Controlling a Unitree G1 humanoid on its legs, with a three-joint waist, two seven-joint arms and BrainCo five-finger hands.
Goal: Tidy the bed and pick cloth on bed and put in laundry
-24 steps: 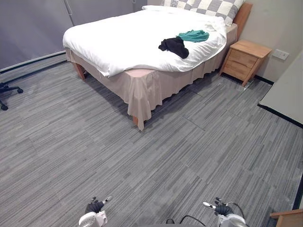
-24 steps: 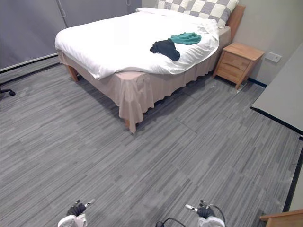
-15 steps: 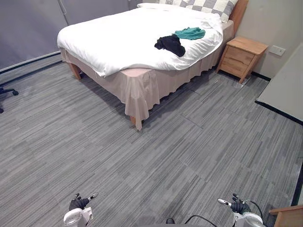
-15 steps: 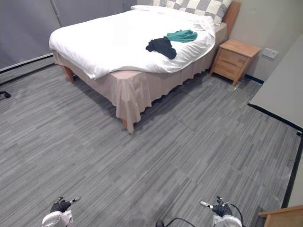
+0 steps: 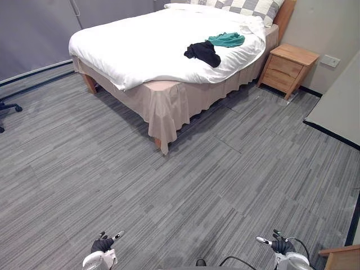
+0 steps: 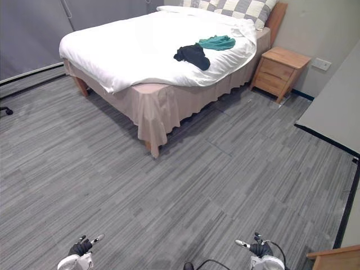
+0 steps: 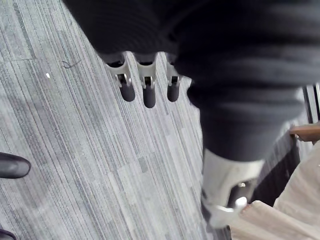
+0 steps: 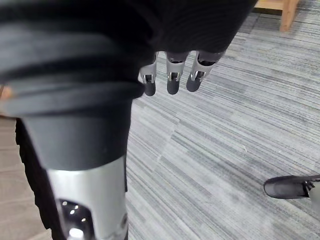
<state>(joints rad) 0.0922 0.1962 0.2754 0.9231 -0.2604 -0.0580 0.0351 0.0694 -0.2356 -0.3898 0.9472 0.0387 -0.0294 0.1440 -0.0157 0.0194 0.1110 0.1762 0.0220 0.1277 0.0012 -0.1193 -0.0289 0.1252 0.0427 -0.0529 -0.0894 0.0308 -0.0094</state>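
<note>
A black cloth (image 5: 203, 53) lies crumpled on the white duvet of the bed (image 5: 140, 50), toward its right side. A teal cloth (image 5: 227, 39) lies just beyond it, nearer the pillows. Both my hands hang low over the grey floor, far from the bed. My left hand (image 5: 102, 246) shows at the bottom left of the eye views and my right hand (image 5: 279, 246) at the bottom right. In the wrist views the left fingers (image 7: 145, 92) and the right fingers (image 8: 170, 82) are relaxed and hold nothing.
A wooden nightstand (image 5: 289, 67) stands right of the bed, under a wall socket. Checkered pillows (image 5: 247, 7) lie at the headboard. A beige bed skirt (image 5: 169, 109) hangs at the near corner. A grey slab (image 5: 337, 107) lies at the right, an office chair base (image 5: 5, 107) at the left.
The whole picture has shifted a little, so the camera moved. Both hands stay low and empty. The cloths lie as before on the bed.
</note>
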